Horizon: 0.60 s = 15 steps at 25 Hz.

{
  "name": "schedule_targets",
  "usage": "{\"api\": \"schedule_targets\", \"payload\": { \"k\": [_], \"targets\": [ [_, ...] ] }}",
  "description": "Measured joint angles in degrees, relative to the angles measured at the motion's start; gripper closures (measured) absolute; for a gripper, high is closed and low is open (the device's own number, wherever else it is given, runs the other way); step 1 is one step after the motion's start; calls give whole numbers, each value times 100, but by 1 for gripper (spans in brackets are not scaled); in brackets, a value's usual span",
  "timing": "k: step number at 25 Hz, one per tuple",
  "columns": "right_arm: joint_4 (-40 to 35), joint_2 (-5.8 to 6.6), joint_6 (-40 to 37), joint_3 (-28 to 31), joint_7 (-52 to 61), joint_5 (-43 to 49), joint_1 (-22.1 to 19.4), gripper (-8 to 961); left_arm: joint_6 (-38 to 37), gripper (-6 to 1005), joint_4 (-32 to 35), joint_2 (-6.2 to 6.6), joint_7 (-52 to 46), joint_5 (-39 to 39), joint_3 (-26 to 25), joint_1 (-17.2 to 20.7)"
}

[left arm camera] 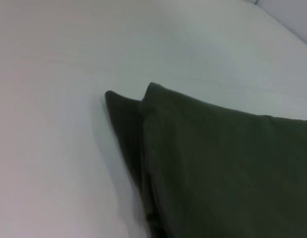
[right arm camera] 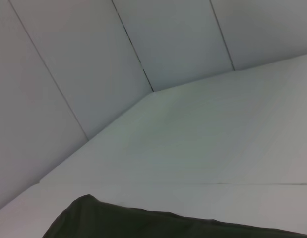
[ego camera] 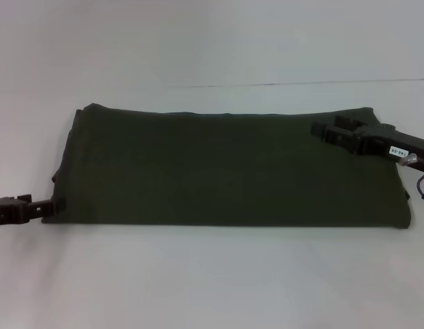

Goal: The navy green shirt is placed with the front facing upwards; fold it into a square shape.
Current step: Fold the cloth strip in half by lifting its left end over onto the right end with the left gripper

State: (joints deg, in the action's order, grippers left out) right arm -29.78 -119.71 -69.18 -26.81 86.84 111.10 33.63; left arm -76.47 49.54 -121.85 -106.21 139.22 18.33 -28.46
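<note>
The head camera looked forward and down from above onto the flat white table, far enough back to take in the whole dark olive-green folded cotton shirt, with the black left gripper at the near left corner and the black right gripper over the far right part. The left wrist camera sat low and close beside the table, facing a layered corner of the shirt. The right wrist camera looked low across the table toward the pale panelled wall, catching only one shirt edge. All three views shared the shirt and the table.
</note>
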Motion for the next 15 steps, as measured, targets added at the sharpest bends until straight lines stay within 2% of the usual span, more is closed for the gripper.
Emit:
{"api": "schedule_targets", "payload": {
  "k": [11,15],
  "targets": [
    [8,0,23,1,0,0,-5,187,323,95,-118,-42,-154,124,365,-64],
    [8,0,25,1,0,0,-6,187,338,124,-248,-21,-173,159,419,-123]
  ]
}}
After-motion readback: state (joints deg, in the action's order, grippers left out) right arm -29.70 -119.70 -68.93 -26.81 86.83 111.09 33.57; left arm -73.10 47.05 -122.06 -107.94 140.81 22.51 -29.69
